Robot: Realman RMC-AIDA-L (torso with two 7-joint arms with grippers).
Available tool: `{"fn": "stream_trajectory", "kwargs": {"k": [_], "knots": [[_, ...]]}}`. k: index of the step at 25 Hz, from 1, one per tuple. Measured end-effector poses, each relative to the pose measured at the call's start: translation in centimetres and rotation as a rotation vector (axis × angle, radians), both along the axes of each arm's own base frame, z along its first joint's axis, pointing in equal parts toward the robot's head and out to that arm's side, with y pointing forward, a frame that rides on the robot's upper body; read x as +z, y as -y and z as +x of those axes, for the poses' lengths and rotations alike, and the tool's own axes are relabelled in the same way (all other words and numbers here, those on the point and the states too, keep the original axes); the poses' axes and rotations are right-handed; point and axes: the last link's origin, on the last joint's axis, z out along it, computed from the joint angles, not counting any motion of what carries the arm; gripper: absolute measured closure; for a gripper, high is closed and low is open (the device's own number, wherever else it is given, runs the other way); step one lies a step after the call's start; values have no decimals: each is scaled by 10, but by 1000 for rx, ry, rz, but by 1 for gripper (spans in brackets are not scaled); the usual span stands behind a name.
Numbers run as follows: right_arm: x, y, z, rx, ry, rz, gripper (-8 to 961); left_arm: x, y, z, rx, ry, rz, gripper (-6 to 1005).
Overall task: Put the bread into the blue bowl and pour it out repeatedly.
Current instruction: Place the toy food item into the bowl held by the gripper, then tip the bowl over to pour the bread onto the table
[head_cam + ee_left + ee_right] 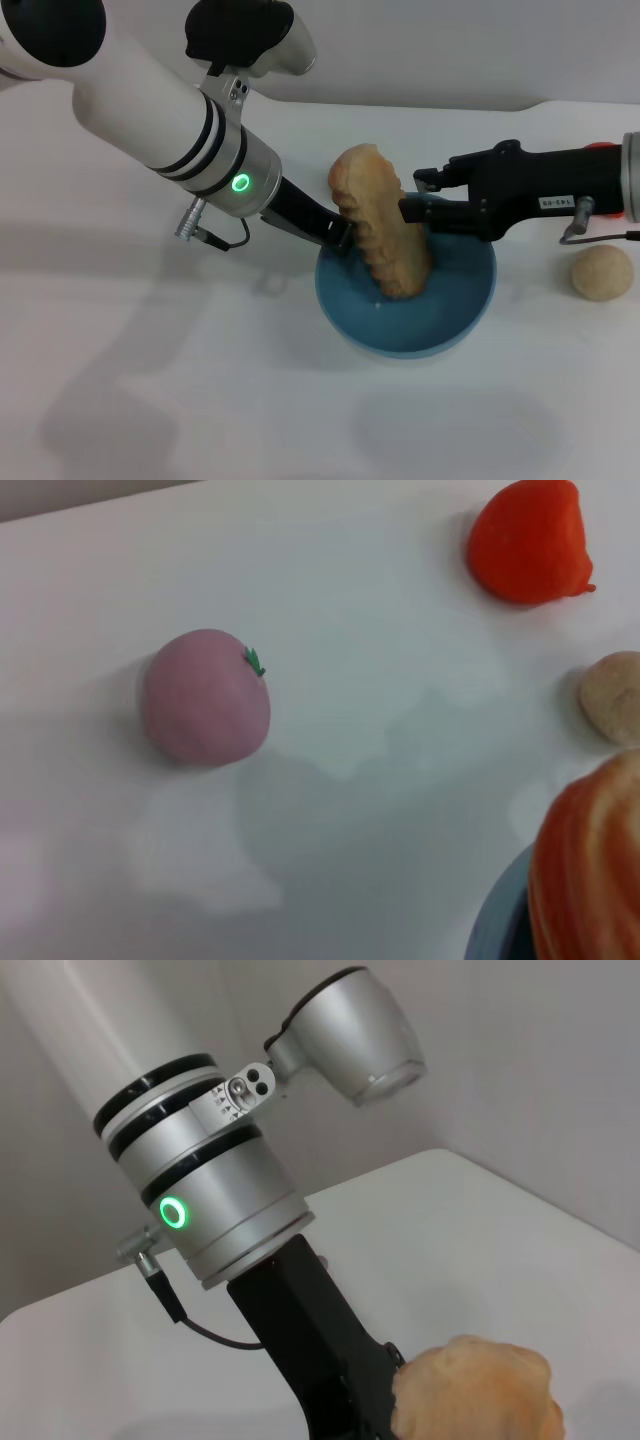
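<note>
- Your long ribbed bread loaf (380, 228), orange and cream-tan ridged, stands steeply tilted at centre of the head frame. Lower end sits inside the round light-blue plastic bowl (470, 305); upper end sticks out well above the rim, leaning toward upper left.
- Bowl sits on the white table (150, 400), lower centre of the head frame.
- Left gripper (342, 236) comes in from upper left, its black end right against the loaf's left side at the bowl rim. Looks clamped on something there, but I can't tell for sure what: the fingers are hidden behind the loaf.
- Right gripper (418, 210) reaches in from the right edge, tip at the far rim of the bowl, touching or just beside the loaf. Its fingers are slightly apart.
- Small round beige ball (601, 272) lies on the table at right, near the bowl, under the right arm.
- Left wrist frame: a pink round toy fruit with a green stem (206, 696) at left centre, an orange-red toy fruit (528, 540) upper right, all well apart.
</note>
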Motion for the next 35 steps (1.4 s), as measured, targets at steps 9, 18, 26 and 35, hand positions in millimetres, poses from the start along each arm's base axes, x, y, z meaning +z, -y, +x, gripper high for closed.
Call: {"fn": "stream_trajectory", "kwargs": {"k": [9, 18, 26, 35], "knots": [[51, -4, 14, -189, -211, 124, 494, 0, -9, 1, -24, 17, 67, 999], [94, 18, 88, -502, -237, 184, 501, -13, -35, 6, -222, 33, 289, 1000], [98, 51, 135, -667, -289, 178, 507, -25, -52, 20, -391, 53, 473, 999], [89, 66, 145, -721, -323, 117, 515, -45, -72, 11, -566, -48, 568, 1000]]}}
